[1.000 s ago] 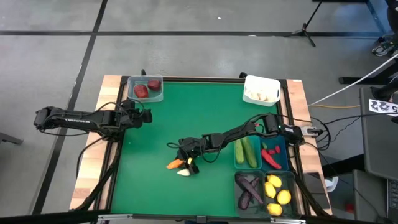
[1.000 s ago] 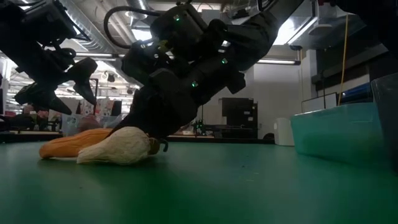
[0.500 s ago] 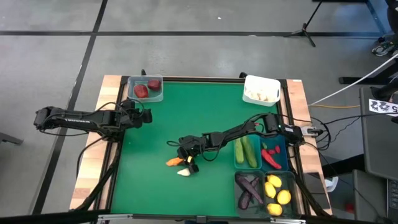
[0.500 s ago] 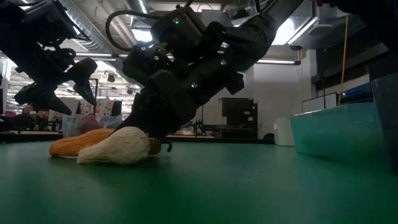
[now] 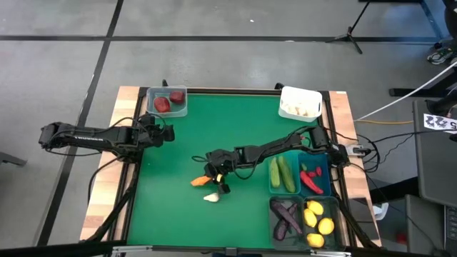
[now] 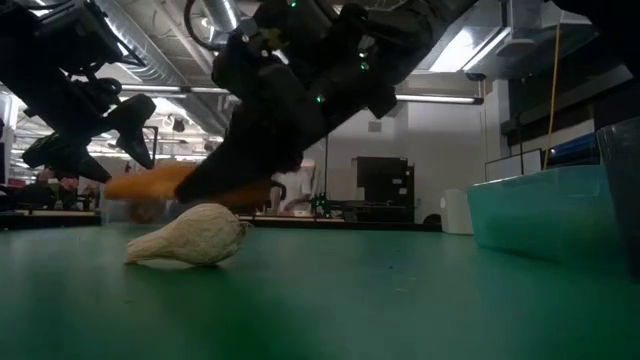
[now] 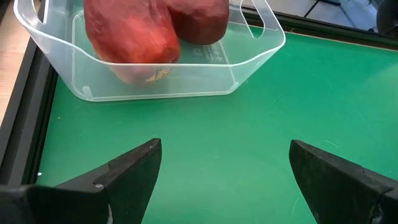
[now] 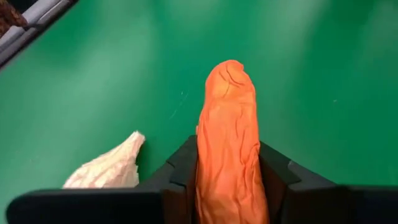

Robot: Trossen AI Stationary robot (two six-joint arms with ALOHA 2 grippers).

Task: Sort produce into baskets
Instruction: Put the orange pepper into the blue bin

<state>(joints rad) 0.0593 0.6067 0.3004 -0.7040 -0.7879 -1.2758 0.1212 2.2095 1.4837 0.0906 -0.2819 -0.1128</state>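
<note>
My right gripper (image 5: pixel 211 177) is shut on the orange carrot (image 8: pixel 229 143), a little above the green table near its middle; the carrot also shows in the high view (image 5: pixel 199 181) and the low view (image 6: pixel 150 184). A white garlic (image 5: pixel 211 198) lies on its side on the table just near of it, also in the low view (image 6: pixel 190 245). My left gripper (image 7: pixel 221 174) is open and empty at the table's left, near the clear basket (image 7: pixel 168 74) holding two dark red round ones (image 7: pixel 127 31). My right gripper pinches the carrot between its two fingers (image 8: pixel 180 168), on its two long sides (image 8: pixel 208 168). The fingers lie along the carrot, whose free end (image 8: pixel 229 71) sticks out beyond them toward the table's left. The carrot is lifted clear of the table, roughly level.
A white basket (image 5: pixel 300 102) stands at the far right. At the right edge, teal baskets hold green cucumbers (image 5: pixel 281 174) and red peppers (image 5: pixel 309 178); dark baskets hold purple eggplants (image 5: pixel 285 217) and yellow lemons (image 5: pixel 318 221). Open green table lies in the middle and near left.
My right gripper has risen from the table with the carrot, lifting it clear, and shifted slightly toward the far edge. The garlic has stayed where it was.
</note>
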